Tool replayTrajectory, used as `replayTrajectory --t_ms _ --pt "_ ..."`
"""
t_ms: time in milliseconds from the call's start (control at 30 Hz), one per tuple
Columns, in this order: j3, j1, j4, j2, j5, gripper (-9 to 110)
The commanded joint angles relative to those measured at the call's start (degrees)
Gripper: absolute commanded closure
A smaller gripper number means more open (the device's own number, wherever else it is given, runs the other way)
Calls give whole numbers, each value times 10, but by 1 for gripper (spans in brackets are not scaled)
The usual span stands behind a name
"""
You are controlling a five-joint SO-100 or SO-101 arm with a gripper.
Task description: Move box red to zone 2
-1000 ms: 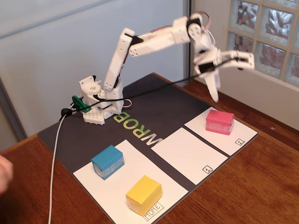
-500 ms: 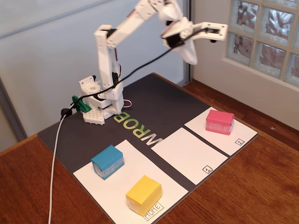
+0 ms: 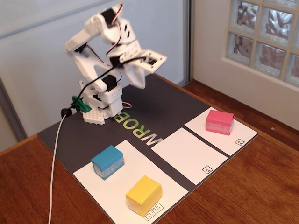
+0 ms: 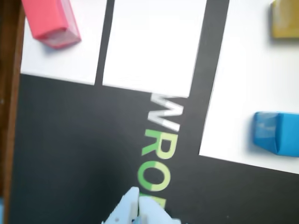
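The small pinkish-red paper-wrapped box (image 3: 219,122) is seen lying flat on the white rectangular panel marked with a boxed "2" (image 3: 240,135), at the right end of the dark mat (image 3: 163,105) in the fixed view; in the wrist view the same box (image 4: 49,21) is found at the top left corner, on white. The box is touched by nothing. Over the last second the white printed arm (image 3: 100,44) has been drawn up and away from above that panel and folded back over its own base, so that the two-finger gripper (image 3: 145,70) is now held high over the far part of the mat, well apart from the box. Its jaws are closed, with nothing between them; in the wrist view both pale fingertips are shown meeting at the bottom edge, above the green and white lettering. The blue paper box (image 3: 108,161) and the yellow paper box (image 3: 144,194) are left on the larger white panel lettered "HOME" (image 3: 91,179), and the middle white panel marked "1" (image 3: 187,151) is left bare. From this layout the placement is judged to be done and the release complete, with the arm being returned to rest; no further handling of the red box appears to be called for.
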Motion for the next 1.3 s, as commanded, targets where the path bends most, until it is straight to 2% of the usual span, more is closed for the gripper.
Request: replayTrajectory --t_ms 0,433,767,1267 --pt "105 40 -39 76 -12 102" --pt "374 77 -108 264 -28 102" --pt "508 72 -74 427 -18 102" --pt "567 64 -70 427 1 102"
